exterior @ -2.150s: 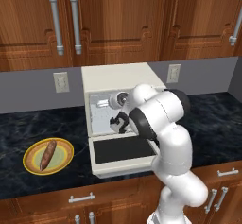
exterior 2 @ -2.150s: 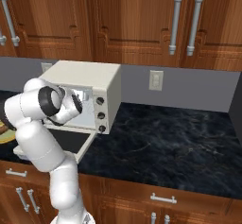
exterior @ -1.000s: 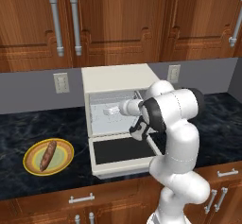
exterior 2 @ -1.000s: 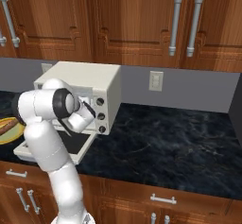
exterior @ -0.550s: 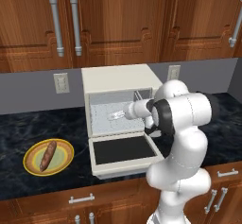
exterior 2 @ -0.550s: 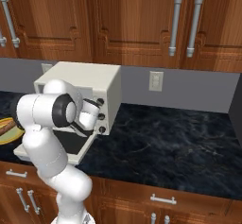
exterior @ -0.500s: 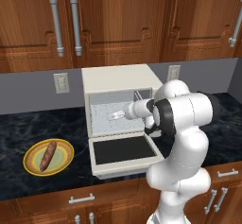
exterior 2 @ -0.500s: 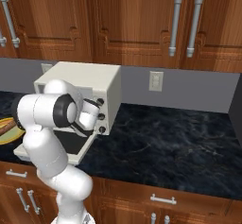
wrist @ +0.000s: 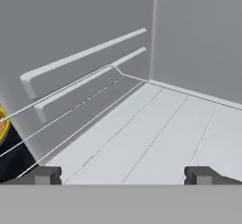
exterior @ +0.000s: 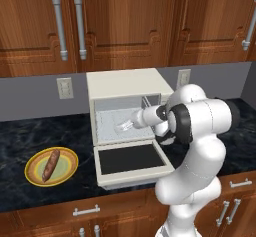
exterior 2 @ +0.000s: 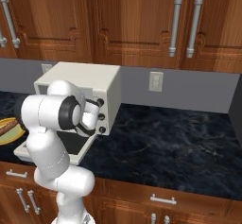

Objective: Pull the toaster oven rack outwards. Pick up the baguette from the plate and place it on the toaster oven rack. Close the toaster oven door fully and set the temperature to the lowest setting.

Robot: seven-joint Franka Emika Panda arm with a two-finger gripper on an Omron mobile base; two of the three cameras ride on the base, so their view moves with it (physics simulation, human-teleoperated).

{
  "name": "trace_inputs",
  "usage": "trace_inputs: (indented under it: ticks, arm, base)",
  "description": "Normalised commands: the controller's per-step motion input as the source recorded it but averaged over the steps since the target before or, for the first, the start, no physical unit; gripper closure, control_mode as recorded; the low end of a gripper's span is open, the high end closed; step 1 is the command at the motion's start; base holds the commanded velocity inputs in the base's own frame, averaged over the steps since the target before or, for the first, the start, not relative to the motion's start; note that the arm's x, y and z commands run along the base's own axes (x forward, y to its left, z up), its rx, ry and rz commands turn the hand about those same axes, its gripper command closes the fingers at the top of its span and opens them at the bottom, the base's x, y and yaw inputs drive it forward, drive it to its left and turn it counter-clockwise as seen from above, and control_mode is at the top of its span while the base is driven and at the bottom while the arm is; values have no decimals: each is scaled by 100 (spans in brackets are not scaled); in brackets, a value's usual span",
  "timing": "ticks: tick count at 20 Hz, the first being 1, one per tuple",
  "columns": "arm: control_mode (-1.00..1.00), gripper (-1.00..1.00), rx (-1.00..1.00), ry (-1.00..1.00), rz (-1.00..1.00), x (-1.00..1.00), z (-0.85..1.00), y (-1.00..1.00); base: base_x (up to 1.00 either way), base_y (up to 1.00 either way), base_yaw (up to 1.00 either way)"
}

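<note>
Countertop: plate (exterior 2: 10, 131) fully visible (not arm-blocked)

- Dark marbled table (exterior: 30, 133) running along the wall, glossy black with pale veins.
- Wooden upper cabinets (exterior: 125, 21) with long silver bar handles (exterior: 58, 26).
- Grey backsplash carrying pale wall outlets (exterior: 64, 87) (another sits further right (exterior 2: 156, 81)).
- Wooden lower drawers with small silver pulls (exterior 2: 162, 199).
</note>
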Motion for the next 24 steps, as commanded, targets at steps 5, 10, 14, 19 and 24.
trace_inputs:
  ticks: [5, 10, 14, 19, 24]
  arm:
    - [-100, -100, -29, 47, -9, -100, -100, 25]
    - [-100, -100, -32, 38, -13, -100, -100, 33]
    - [-100, -100, -39, 31, -24, -100, -100, 53]
    - [-100, -100, -49, 25, -34, -100, -100, 76]
    - [-100, -100, -50, 18, -45, -100, -100, 64]
  base:
    - [0, 0, 0]
    - [0, 0, 0]
    - [0, 0, 0]
    - [0, 0, 0]
    - [0, 0, 0]
